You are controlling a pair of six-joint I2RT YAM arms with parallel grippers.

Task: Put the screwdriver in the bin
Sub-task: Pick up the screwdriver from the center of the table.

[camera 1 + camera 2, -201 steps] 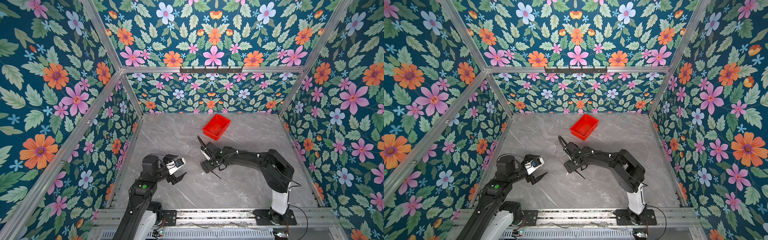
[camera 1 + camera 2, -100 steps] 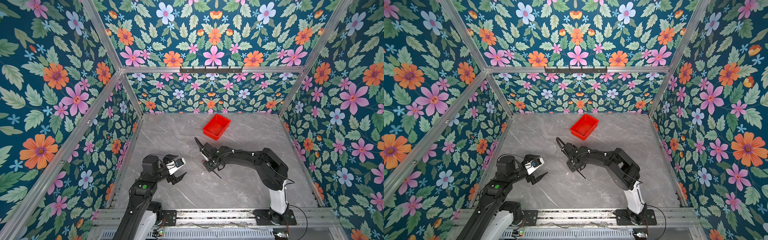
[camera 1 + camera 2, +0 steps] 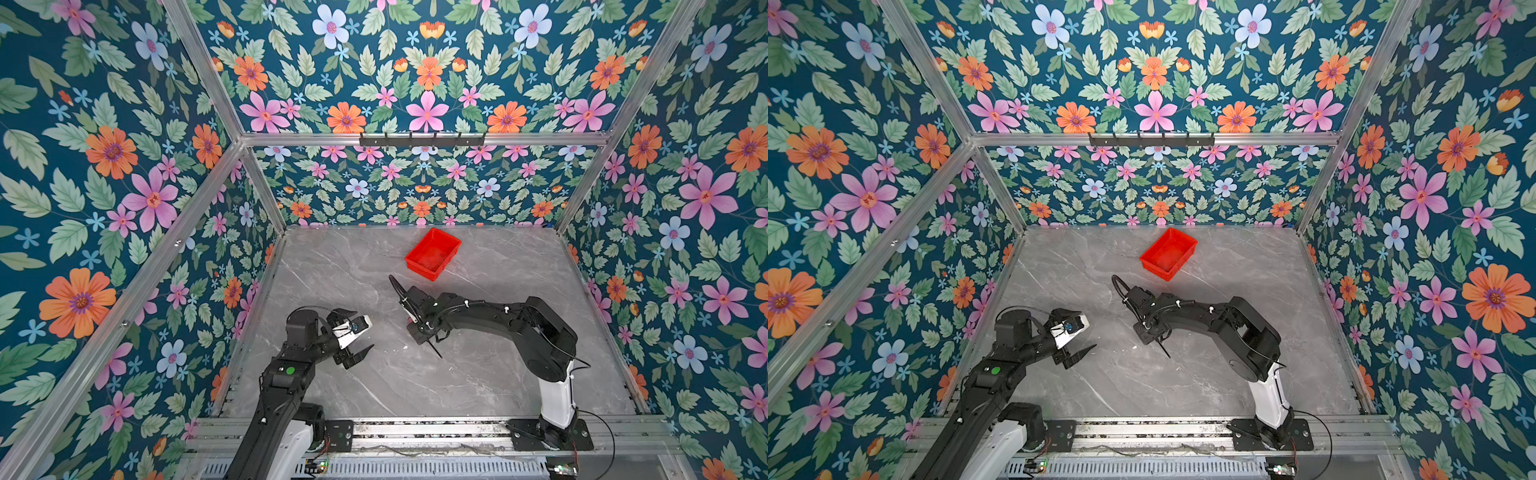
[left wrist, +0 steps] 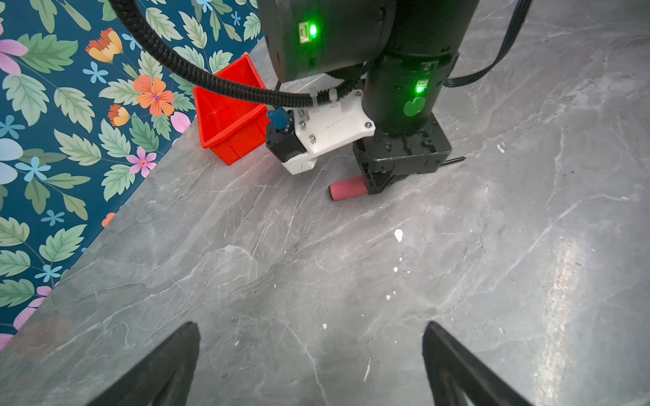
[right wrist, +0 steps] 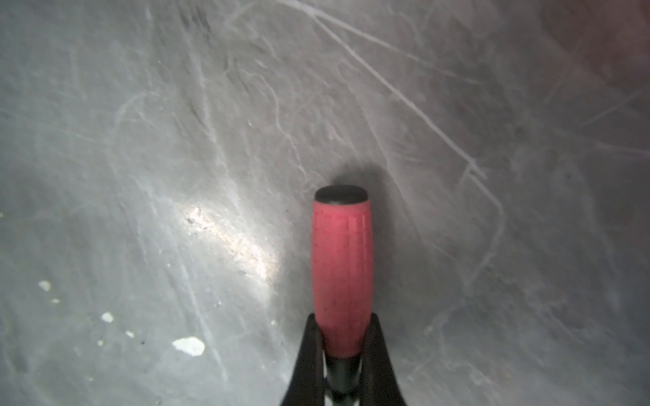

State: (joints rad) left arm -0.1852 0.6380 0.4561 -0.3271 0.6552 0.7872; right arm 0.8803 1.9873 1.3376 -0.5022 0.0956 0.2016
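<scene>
Right hand point(image 5: 343, 318) has closed, now clamping the screwdriver point(image 5: 343, 263), while left hand point(image 4: 310, 327) stands apart.

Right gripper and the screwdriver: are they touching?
Touching. In the right wrist view the right gripper has its fingers pressed against both sides of the screwdriver handle.

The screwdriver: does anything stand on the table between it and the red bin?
Nothing visible does. The right gripper is shut on the screwdriver, and only bare table lies between it and the bin. The left gripper is open, off that path.
</scene>
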